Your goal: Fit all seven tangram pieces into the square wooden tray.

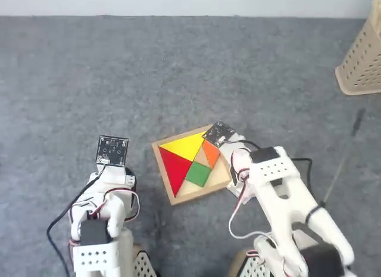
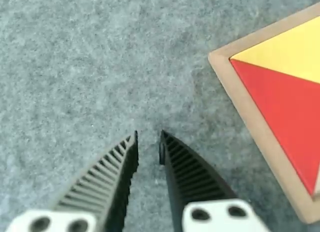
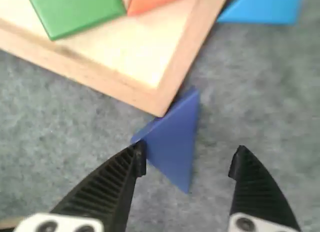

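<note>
The square wooden tray (image 1: 178, 196) lies mid-table holding a yellow triangle (image 1: 184, 146), a red triangle (image 1: 174, 168), a green square (image 1: 198, 174) and an orange piece (image 1: 211, 153). In the right wrist view a dark blue triangle (image 3: 172, 139) rests on the carpet, touching the tray's corner (image 3: 160, 100). My right gripper (image 3: 190, 154) is open around it, one finger against its edge. A lighter blue piece (image 3: 260, 7) lies just outside the tray's rim. My left gripper (image 2: 148, 138) hovers over bare carpet beside the tray's left corner (image 2: 220, 60), almost shut with nothing in it.
A perforated beige basket (image 1: 363, 50) stands at the far right edge. A thin dark rod or cable (image 1: 351, 146) lies right of the right arm (image 1: 274, 176). Grey carpet stretches beyond and left of the tray.
</note>
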{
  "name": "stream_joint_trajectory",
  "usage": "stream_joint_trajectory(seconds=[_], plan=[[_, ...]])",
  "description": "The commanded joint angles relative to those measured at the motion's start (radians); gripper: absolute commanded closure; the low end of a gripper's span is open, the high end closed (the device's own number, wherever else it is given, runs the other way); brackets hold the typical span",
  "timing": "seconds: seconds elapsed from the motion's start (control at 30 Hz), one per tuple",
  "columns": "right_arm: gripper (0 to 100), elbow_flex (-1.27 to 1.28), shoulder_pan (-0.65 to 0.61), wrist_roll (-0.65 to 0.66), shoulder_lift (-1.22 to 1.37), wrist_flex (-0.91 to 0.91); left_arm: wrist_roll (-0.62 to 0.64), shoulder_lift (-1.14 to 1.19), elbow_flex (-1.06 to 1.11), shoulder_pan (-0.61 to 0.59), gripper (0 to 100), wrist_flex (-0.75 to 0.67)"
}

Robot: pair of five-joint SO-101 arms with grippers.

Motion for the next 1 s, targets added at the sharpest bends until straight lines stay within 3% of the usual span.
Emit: stream_joint_trajectory(seconds=[0.0, 0.33, 0.47, 0.6, 0.83, 0.97], plan=[[73.8, -0.006, -0.012, -0.018, 0.035, -0.025, 0.009, -0.023, -0.008, 0.003, 93, 0.003], [74.9, -0.026, -0.001, -0.080, 0.168, -0.045, 0.009, -0.023, -0.008, 0.003, 93, 0.003], [86.1, -0.029, 0.015, -0.083, 0.166, -0.045, 0.009, -0.023, -0.008, 0.003, 93, 0.003], [92.5, -0.046, 0.074, -0.107, 0.165, -0.047, 0.009, -0.023, -0.008, 0.003, 93, 0.003], [92.4, -0.169, 0.285, -0.106, 0.165, -0.038, 0.009, -0.023, -0.008, 0.003, 93, 0.003], [92.4, -0.199, 0.300, -0.081, 0.163, -0.021, 0.009, -0.023, -0.008, 0.003, 93, 0.003]])
